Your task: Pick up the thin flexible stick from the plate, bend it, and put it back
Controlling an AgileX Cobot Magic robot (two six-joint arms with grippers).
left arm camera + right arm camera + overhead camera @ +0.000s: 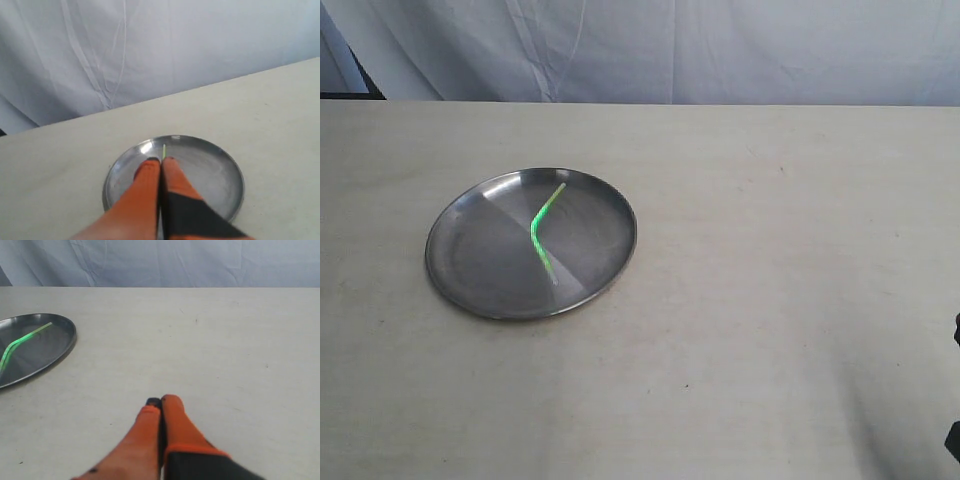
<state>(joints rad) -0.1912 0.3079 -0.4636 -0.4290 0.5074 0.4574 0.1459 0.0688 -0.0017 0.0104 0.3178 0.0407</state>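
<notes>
The thin flexible stick [542,232] glows bright green and lies bent in a shallow V inside the steel plate [470,250], left of the table's middle. Nothing touches it. Neither gripper shows in the exterior view. In the left wrist view my left gripper [161,160] is shut with nothing in it, held back from the plate [215,170]; only the stick's tip [163,150] peeks past the fingertips. My right gripper [161,401] is shut and empty over bare table, well away from the plate [45,347] and the stick [20,342].
The pale tabletop [770,300] stretches wide to the right of the plate. A wrinkled grey-white cloth backdrop [720,50] hangs behind the far edge. A dark piece, possibly of the right arm [956,400], shows at the exterior view's right edge.
</notes>
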